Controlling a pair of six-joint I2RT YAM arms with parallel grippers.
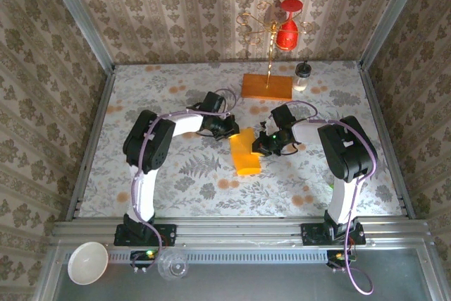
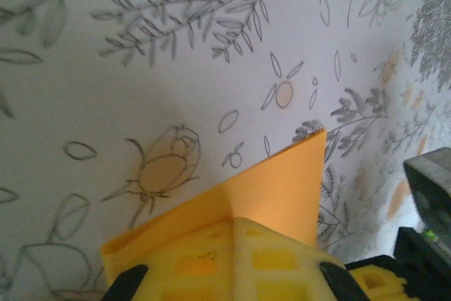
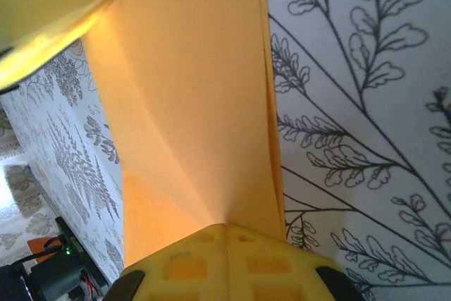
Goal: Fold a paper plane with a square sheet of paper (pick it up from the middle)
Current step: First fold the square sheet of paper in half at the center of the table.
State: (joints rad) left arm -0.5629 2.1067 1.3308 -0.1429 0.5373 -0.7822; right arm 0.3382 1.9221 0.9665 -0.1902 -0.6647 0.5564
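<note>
Yellow fingers point(image 2: 204, 262) of the left jaws sit closest to the left wrist camera, clenched together with no gap, and the orange-yellow sheet of paper point(image 2: 282, 188) is pinched between them. A corner of the sheet stands up off the bench point(image 2: 141, 89) beyond them. The right jaws are likewise clenched: their yellow fingers point(image 3: 261, 266) grip the near end of the sheet point(image 3: 190, 103), which runs away from the camera as a long doubled strip with a layered edge along its right side.

From above, the sheet point(image 1: 246, 153) lies as a folded rectangle mid-bench. The left arm point(image 1: 151, 139) reaches to its far left corner and the right arm point(image 1: 345, 146) to its right edge, the two wrists close together.

Well behind them stands a brown-orange wooden block point(image 1: 267, 87) bearing a gold wire stand point(image 1: 262, 26) with a red ornament point(image 1: 287, 27). A small jar point(image 1: 301, 75) sits just beside the block. On the near rail rest a white bowl point(image 1: 87, 262) and a clear cup point(image 1: 173, 266).
</note>
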